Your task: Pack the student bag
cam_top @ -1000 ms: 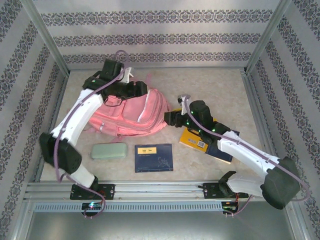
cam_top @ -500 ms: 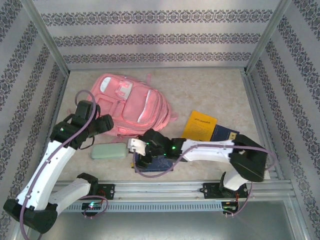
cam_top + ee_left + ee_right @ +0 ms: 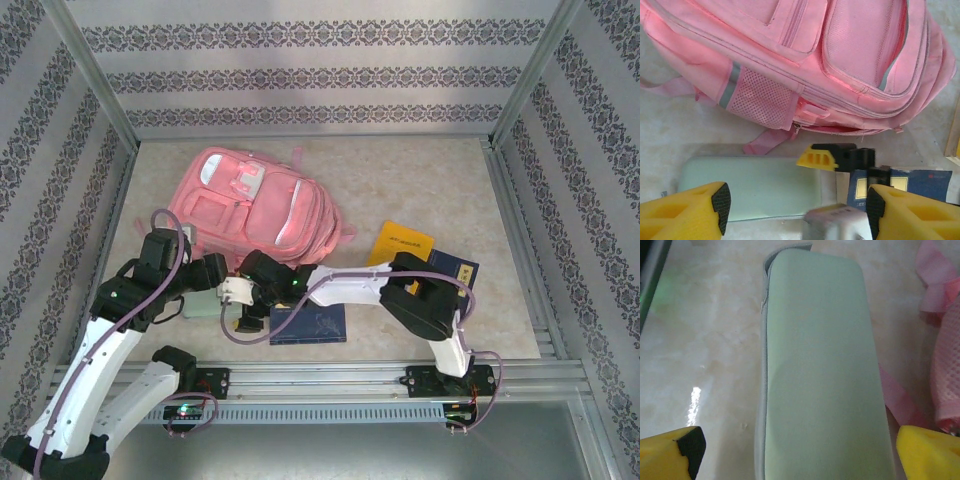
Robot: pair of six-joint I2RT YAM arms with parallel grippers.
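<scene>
One big pink student bag lies flat on the desk toward the back left, front pockets up and its mesh-pocket side nearest the arms. Whether any compartment stands open I cannot tell; the left wrist view shows only a thin dark seam along the lower edge.

Next in size are three books. A blue book lies near the front rail, and a yellow book and a dark navy book lie to the right, the yellow one close to the bag.

Both arms reach to the same spot just in front of the bag. The left tool hangs with its fingers wide apart and nothing between them. The right tool is also spread wide, its fingers straddling one end of the pale green pencil case without clamping it.

The pencil case lies just beside the bag, close to a loose pink strap.

The main risk, in my judgement, is crowding. With two tools over one small case, a descent by either could knock the other. The right tool is lined up near the case's end, so a grip there could let it swing or slip out. The strap sits close to one finger and could get pinched along with the case, dragging the bag.
</scene>
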